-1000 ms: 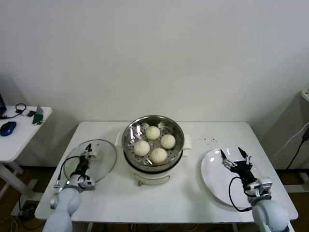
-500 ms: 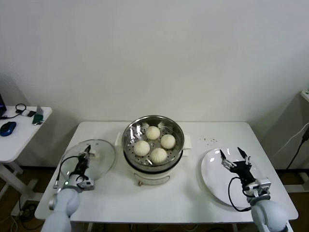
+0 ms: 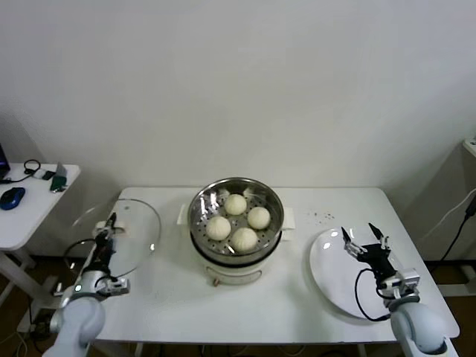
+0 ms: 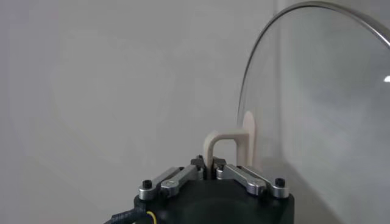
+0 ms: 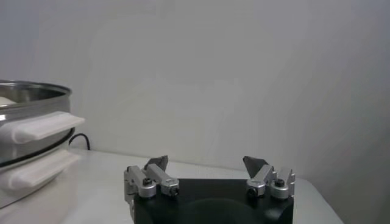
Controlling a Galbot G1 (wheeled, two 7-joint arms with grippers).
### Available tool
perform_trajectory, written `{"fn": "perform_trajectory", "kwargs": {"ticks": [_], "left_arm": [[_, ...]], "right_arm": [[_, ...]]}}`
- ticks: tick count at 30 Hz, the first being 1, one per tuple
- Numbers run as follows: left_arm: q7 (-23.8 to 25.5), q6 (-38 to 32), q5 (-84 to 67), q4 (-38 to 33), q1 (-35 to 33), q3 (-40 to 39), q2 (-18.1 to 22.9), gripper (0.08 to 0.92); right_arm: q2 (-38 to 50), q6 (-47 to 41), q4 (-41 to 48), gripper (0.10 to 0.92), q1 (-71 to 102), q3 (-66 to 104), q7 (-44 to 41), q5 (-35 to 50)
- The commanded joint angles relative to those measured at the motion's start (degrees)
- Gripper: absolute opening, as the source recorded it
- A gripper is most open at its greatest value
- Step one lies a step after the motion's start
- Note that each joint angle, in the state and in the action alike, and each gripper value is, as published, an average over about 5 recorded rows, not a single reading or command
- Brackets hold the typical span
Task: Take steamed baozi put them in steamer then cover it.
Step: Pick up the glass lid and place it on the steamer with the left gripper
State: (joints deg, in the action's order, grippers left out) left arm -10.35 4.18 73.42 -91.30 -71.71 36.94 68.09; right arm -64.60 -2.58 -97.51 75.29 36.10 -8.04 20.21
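I see the left gripper [image 3: 110,225] at the table's left edge, its fingers [image 4: 196,165] clamped shut on the cream-white handle of the round transparent glass cover [image 3: 119,235] with its metal rim. The cover is raised off the white table [image 3: 297,297] and tilted, hanging out past the table's left edge. The four smooth cream-white steamed baozi [image 3: 236,204] sit on the perforated tray inside the large shiny steel steamer [image 3: 236,223] at the table's middle, which stands uncovered. My right gripper [image 3: 365,238] rests over the flat white plate [image 3: 327,271] at the right, its fingers [image 5: 156,163] spread wide and holding nothing.
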Motion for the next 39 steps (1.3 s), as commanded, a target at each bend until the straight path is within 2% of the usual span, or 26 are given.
{"fn": "perform_trajectory", "kwargs": {"ticks": [1,6,10,16,19,21,24,28,32,39], "left_arm": [[-0.27,13.13,-3.90,-23.10,-13.92,1.26,-5.66,0.150],[-0.18,16.82,-6.73,-29.48,-15.39,-0.68,-10.17,0.150],[2.63,21.09,-9.93,-33.38,-13.44,-4.75,-14.91,0.150],[6.73,30.75,-14.98,-35.29,-1.25,-19.49,-21.55,0.150],[10.31,35.39,-15.01,-34.59,7.41,-29.40,-22.63,0.150],[13.55,38.41,-14.14,-33.62,13.43,-35.46,-21.80,0.150],[18.19,40.63,-10.33,-31.21,21.14,-42.02,-18.26,0.150],[23.04,40.82,-5.28,-27.64,27.31,-47.95,-12.82,0.150],[24.26,40.82,-3.39,-23.57,29.97,-51.80,-9.06,0.150],[25.25,40.82,0.29,-16.66,28.97,-51.38,-0.48,0.150]], "right_arm": [[-0.16,-0.17,1.13,0.823,-1.42,-0.86,-0.54,-0.53],[-1.03,0.04,2.35,0.823,-2.53,-1.61,-0.78,-1.43],[-1.61,0.29,3.08,0.823,-3.20,-2.10,-0.90,-1.70],[-2.20,0.58,3.63,0.823,-4.15,-2.77,-1.09,-2.39],[-2.83,0.80,4.14,0.823,-4.69,-2.89,-1.08,-2.84],[-3.25,1.05,4.56,0.823,-5.00,-2.93,-1.06,-3.22],[-3.67,1.35,4.96,0.823,-5.28,-2.93,-1.03,-3.61],[-3.96,1.55,5.25,0.823,-5.37,-2.73,-1.01,-3.88],[-4.04,1.85,5.67,0.823,-5.45,-2.45,-1.04,-4.25],[-4.12,2.22,6.24,0.823,-5.49,-2.18,-1.19,-4.71]]}}
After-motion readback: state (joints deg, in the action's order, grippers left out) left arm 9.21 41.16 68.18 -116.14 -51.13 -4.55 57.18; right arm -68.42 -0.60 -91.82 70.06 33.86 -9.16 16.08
